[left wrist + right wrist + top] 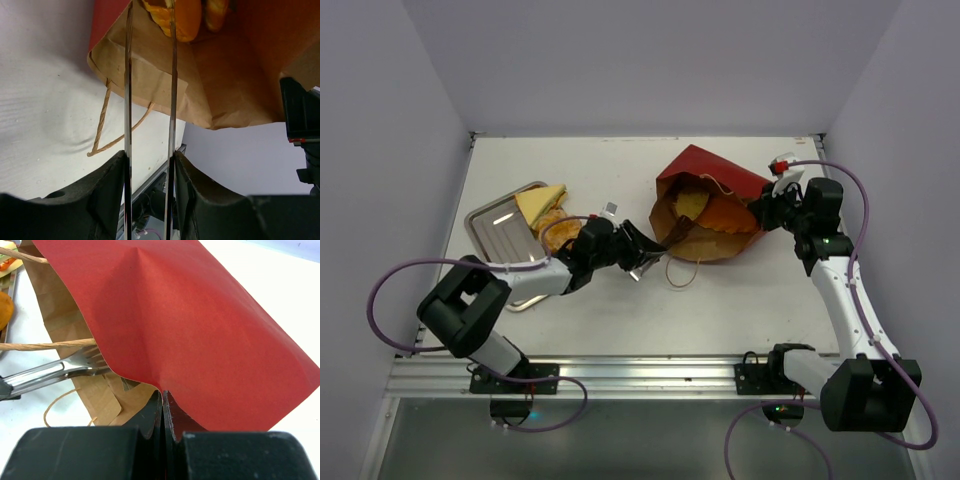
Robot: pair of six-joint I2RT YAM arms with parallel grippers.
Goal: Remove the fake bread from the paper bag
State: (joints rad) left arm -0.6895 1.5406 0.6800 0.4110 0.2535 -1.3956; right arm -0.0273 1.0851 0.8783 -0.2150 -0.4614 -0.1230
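The dark red paper bag [712,178] lies on its side, its brown mouth facing left. Orange and yellow fake bread [720,214] shows inside it. In the left wrist view an orange roll [176,17] lies just inside the kraft mouth [225,85]. My left gripper [618,248] [150,160] is partly open around metal tongs [128,100], whose two blades stand apart and reach the roll. My right gripper [766,208] [164,396] is shut on the bag's red upper edge [190,325], holding it raised. A yellow sandwich wedge [540,203] and a bun [560,226] rest on the tray.
The square metal tray [498,230] sits at the left of the table. The bag's tan cord handle [680,272] [102,120] trails on the table before the mouth. The tongs' tip [75,365] shows under the lifted edge. Walls enclose the back and both sides.
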